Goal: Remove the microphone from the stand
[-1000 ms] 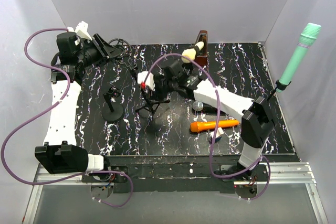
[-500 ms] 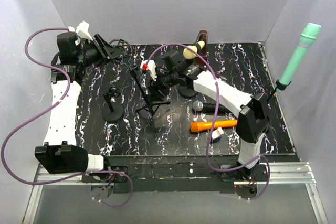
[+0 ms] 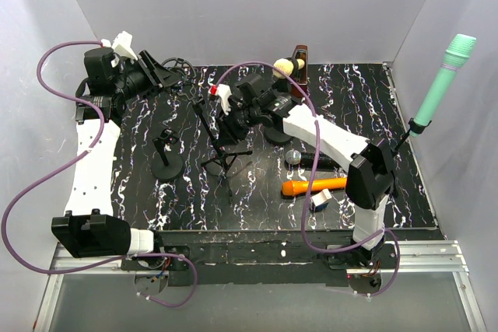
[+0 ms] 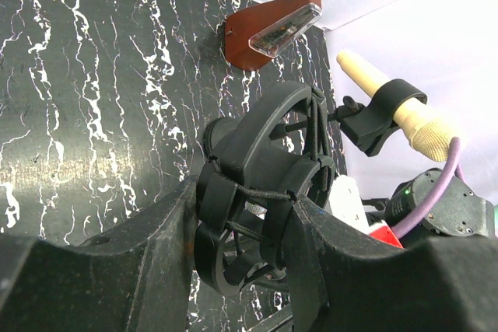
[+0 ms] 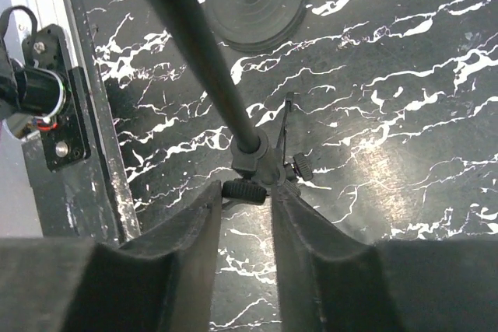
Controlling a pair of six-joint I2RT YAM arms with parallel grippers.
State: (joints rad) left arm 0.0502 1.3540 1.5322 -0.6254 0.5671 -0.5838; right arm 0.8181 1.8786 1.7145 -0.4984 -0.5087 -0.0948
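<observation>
- My left jaws are clenched on the black shock mount (image 4: 257, 192), upper left of the top view; its ring looks empty.
- My right jaws flank the knob (image 5: 247, 190) at the tripod stand (image 3: 227, 157) hub, mid-frame. I cannot tell whether they are gripping it.
- The beige microphone (image 3: 282, 67) sits in its clip (image 4: 377, 118), upper centre.
- I judge this step to be turning the stand's knob. The next move calls for turning the knob further.
</observation>
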